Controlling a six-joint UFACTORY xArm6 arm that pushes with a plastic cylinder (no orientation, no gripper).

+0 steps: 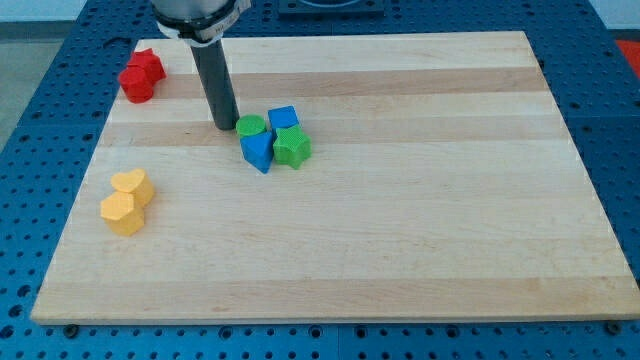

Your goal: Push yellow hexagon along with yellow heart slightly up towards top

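The yellow hexagon (121, 213) lies near the board's left edge, touching the yellow heart (133, 186) just above and right of it. My tip (225, 125) stands well up and to the right of them, just left of a green round block (251, 126). The rod rises to the view's top.
A cluster sits beside the tip: the green round block, a blue cube (284, 118), a blue block (257, 151) and a green star (292, 147). Two red blocks (141, 75) touch at the top left corner. The wooden board (400, 230) lies on a blue perforated table.
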